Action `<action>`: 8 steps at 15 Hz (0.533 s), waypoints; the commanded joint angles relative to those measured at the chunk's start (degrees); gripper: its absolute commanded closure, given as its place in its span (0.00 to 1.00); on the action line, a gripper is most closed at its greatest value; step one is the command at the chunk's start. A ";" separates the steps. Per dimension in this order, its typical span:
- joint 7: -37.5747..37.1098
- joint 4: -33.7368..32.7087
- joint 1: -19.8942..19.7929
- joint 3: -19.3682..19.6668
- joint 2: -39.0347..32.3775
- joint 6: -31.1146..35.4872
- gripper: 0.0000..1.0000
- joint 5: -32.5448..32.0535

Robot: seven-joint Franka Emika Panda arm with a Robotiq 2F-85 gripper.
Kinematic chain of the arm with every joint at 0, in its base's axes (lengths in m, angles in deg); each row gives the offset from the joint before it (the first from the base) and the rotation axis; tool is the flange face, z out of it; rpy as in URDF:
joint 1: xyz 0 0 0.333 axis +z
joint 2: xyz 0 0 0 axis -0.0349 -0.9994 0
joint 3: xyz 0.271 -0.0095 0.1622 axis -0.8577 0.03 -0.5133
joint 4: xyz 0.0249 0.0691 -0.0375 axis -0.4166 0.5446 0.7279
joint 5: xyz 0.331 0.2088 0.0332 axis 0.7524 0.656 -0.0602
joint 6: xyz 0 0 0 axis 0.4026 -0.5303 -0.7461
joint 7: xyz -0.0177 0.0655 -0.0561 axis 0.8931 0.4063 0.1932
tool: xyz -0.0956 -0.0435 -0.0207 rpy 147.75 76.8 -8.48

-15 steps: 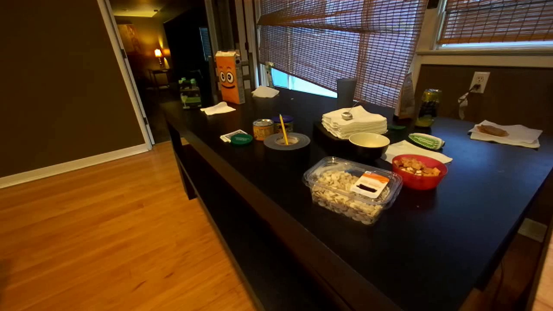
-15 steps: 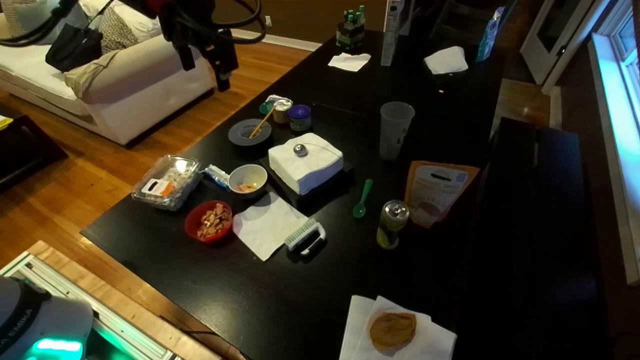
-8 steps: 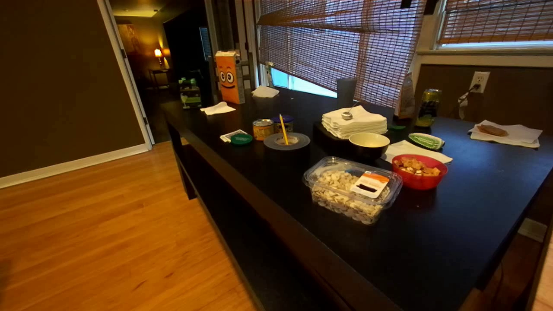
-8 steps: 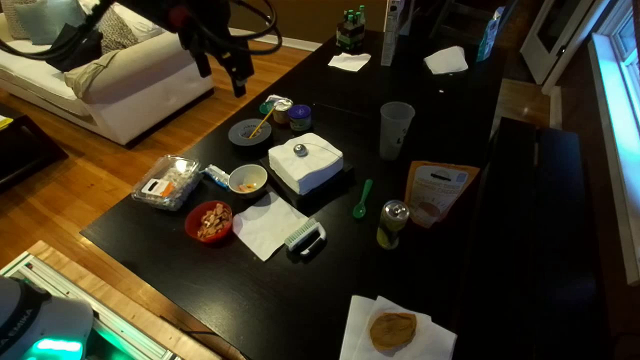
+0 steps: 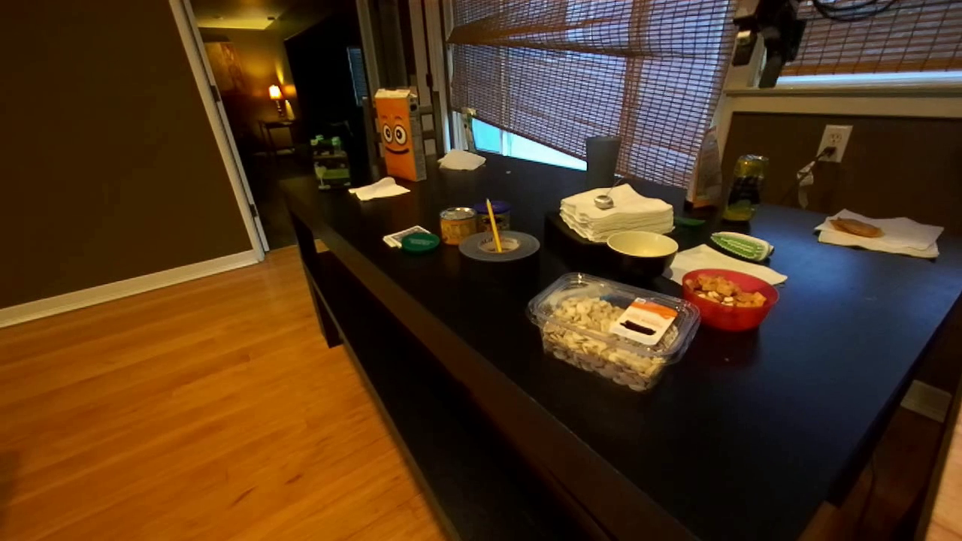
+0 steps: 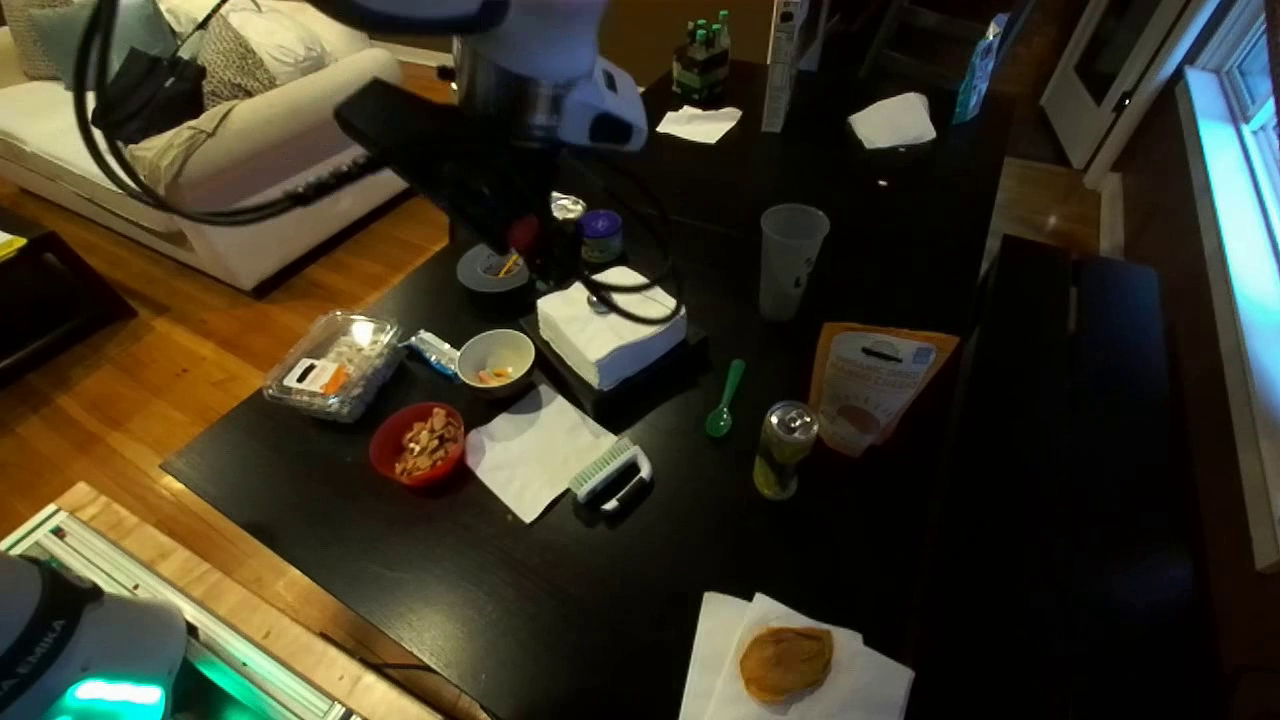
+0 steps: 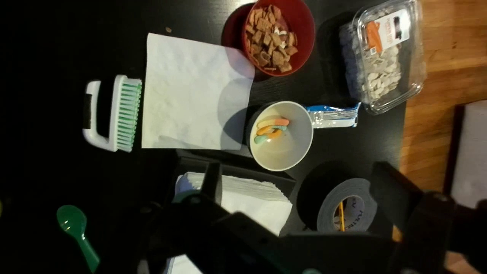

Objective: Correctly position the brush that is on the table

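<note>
The brush (image 7: pixel 118 114) lies on its side on the table (image 6: pixel 500 600), its green bristles (image 7: pixel 128 118) turned towards a flat napkin (image 7: pixel 194 95) just beside it; whether the two touch cannot be told. The gripper (image 7: pixel 298 169) is raised above the table, well apart from the brush. Its fingers (image 5: pixel 771 71) stand apart, as seen in the wrist view and, at the upper margin, in an exterior view; in an exterior view they are lost in the dark mass of the arm (image 6: pixel 515 95). The wrist view gives the gummies (image 7: pixel 272 123), which the wall of the white-lined bowl (image 5: pixel 641 257) conceals in an exterior view. The spoon (image 6: pixel 724 402) appears whole in an exterior view, whereas its handle runs out of the wrist view at the bottom.

The table is dark and smooth, faintly glossy where light falls; it bears the red bowl (image 5: pixel 730 317), clear tub (image 5: pixel 612 342), tape (image 7: pixel 326 209), stack (image 5: pixel 620 214), can (image 6: pixel 783 455), pouch (image 6: pixel 875 390) and cup (image 6: pixel 790 265). A wooden floor (image 5: pixel 173 421) extends alongside. In an exterior view a pale sofa (image 6: pixel 290 185) stands across the floor; in an exterior view woven blinds (image 5: pixel 586 75) hang with a slanting lower edge, and a lamp (image 5: pixel 275 92) glows in the background.
</note>
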 commanded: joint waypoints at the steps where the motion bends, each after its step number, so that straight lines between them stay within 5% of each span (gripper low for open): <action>1: 9.80 -7.43 -5.21 -0.10 -9.75 -7.15 0.00 6.54; 5: 11.93 -11.51 -10.64 -1.91 -17.73 -5.17 0.00 9.52; 7: 9.40 -13.62 -13.33 -3.50 -21.23 -3.37 0.00 16.45; 8: 9.95 -9.82 -12.37 -3.49 -17.04 -3.51 0.00 10.59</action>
